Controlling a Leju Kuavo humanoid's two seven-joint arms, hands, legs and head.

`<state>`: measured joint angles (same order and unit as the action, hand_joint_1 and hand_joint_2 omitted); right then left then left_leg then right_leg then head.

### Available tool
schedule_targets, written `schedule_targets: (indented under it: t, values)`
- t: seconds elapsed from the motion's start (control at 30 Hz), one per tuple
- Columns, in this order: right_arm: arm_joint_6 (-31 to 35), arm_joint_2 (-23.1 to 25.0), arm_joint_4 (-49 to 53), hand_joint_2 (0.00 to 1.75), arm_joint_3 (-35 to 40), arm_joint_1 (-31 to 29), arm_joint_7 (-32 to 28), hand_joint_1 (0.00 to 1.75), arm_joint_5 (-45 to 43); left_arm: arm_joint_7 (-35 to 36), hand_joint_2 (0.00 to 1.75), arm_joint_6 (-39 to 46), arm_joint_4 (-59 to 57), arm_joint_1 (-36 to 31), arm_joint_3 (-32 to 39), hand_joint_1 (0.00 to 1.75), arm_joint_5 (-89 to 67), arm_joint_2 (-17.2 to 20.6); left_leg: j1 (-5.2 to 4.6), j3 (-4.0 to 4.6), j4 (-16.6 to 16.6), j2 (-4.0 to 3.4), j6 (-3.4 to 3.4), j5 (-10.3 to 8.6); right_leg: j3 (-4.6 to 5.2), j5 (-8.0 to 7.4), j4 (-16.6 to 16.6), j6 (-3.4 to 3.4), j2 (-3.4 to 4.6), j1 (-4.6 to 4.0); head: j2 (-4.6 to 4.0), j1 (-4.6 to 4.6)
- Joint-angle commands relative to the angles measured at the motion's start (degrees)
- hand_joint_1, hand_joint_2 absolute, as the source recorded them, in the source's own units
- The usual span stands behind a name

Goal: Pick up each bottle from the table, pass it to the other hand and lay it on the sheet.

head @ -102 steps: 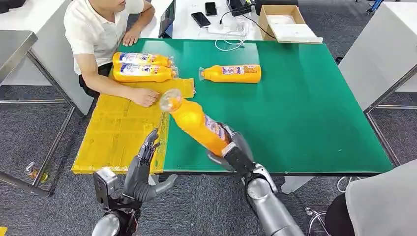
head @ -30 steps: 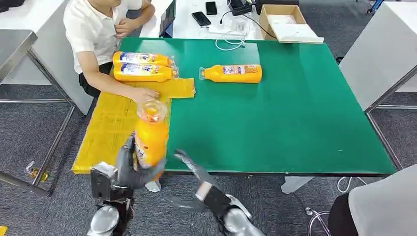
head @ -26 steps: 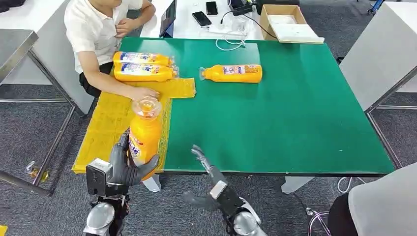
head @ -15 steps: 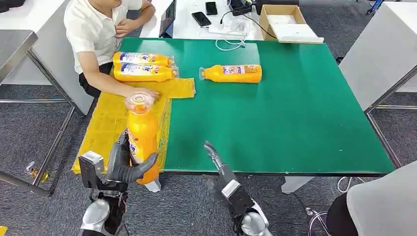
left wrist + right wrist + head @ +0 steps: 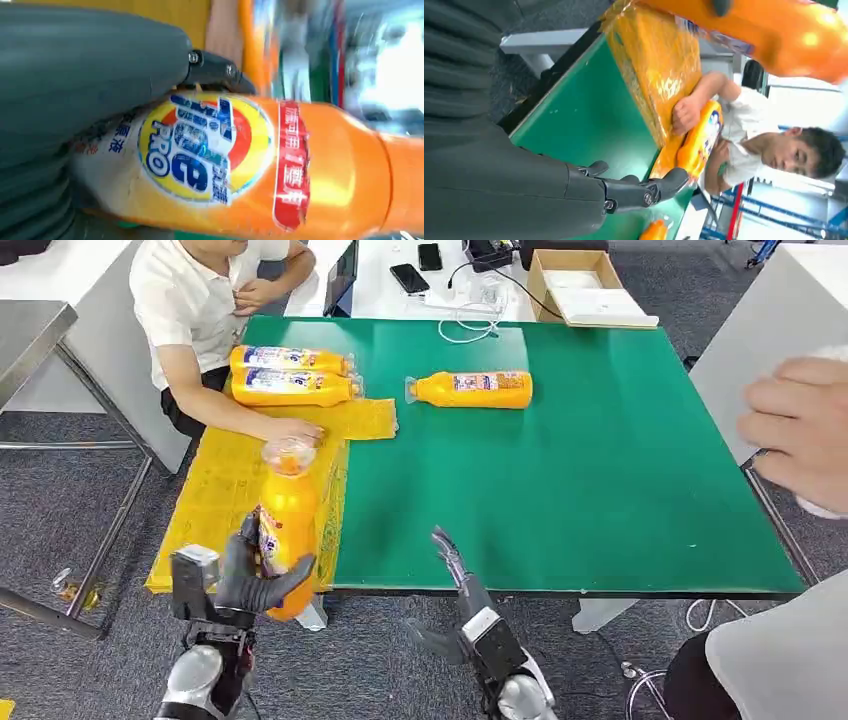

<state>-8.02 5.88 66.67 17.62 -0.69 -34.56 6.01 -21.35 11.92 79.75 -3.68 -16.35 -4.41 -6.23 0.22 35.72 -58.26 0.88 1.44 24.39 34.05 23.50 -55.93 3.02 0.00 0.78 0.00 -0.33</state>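
I am holding the orange bottle (image 5: 285, 530) in my left hand (image 5: 245, 575), fingers wrapped round its lower body with the thumb across the front, so the bottle is standing nearly upright, cap end up, above the near edge of the yellow sheet (image 5: 225, 505). I judge the handover is done and the laying-down is the step in hand: the grip is low on the body, which leaves the upper part free to tip down onto the sheet. In the left wrist view the label (image 5: 207, 147) is facing the camera and the thumb (image 5: 90, 65) is pressing against the bottle's side. My right hand (image 5: 455, 575) is holding nothing, fingers apart and pointing forward over the near edge of the green worktop (image 5: 600, 480), well apart from the bottle. Two bottles (image 5: 290, 375) are already lying side by side at the far end of the sheet, beside a seated person's hand (image 5: 290, 430); a further bottle (image 5: 470, 390) is lying on the worktop, not yet collected. Another person's hand (image 5: 800, 430) is intruding at the right edge.
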Motion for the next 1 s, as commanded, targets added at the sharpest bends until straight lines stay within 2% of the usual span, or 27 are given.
schedule_targets:
  t: [0.03,0.3,0.47,0.6,0.7,0.8,1.0]
  values:
    - [1.69,0.16,3.91,1.75,-1.21,0.24,1.39,0.00,2.73,6.80,1.75,10.46,-13.57,-12.27,-8.39,1.75,-35.05,4.56,-0.01,-0.12,0.06,0.16,-0.05,-0.01,-0.16,0.06,0.01,-0.08,-0.19,0.00,0.00,-0.02]
    - [0.88,1.24,2.32,1.75,0.44,-1.60,1.58,0.00,4.29,16.33,1.75,13.51,-38.32,-27.21,-7.94,1.75,-54.79,3.42,0.02,-0.25,0.07,0.12,-0.09,-0.06,-0.30,0.03,0.01,-0.14,-0.20,-0.03,0.00,-0.02]
    - [0.57,1.63,1.25,1.75,1.09,-2.69,1.56,0.00,4.41,16.20,1.75,9.29,-47.95,-32.80,-5.90,1.75,-54.33,2.32,0.02,-0.27,0.03,-0.04,-0.10,-0.04,-0.29,0.04,-0.06,-0.14,-0.03,-0.04,0.00,0.00]
    - [-0.60,2.12,-1.26,1.75,2.22,-5.16,1.55,0.00,4.40,20.66,1.75,4.44,-56.23,-38.18,-7.64,1.75,-57.95,1.80,0.05,-0.15,-0.02,-0.03,-0.09,-0.07,-0.19,0.00,-0.07,-0.09,-0.01,-0.06,0.00,0.00]
    - [-0.59,2.45,-2.21,1.75,2.60,-6.08,1.53,0.00,4.45,21.01,1.75,4.17,-57.89,-39.22,-7.56,1.75,-58.31,1.76,0.04,-0.20,-0.01,-0.10,-0.10,-0.05,-0.21,-0.01,-0.07,-0.10,0.04,-0.05,0.00,-0.02]
    - [-0.85,2.67,-3.80,1.75,3.37,-7.19,1.33,0.00,4.31,21.58,1.75,-0.81,-61.15,-40.41,-6.22,1.75,-57.08,1.68,0.05,-0.17,-0.01,-0.07,-0.10,-0.07,-0.20,0.00,-0.06,-0.10,0.01,-0.05,0.00,0.00]
    - [-0.82,2.74,-4.24,1.75,3.46,-7.41,1.28,0.00,4.25,21.24,1.75,-0.63,-61.28,-40.29,-6.10,1.75,-57.01,1.85,0.02,-0.26,0.04,-0.12,-0.09,-0.05,-0.28,-0.01,-0.05,-0.09,0.10,-0.03,0.00,-0.02]
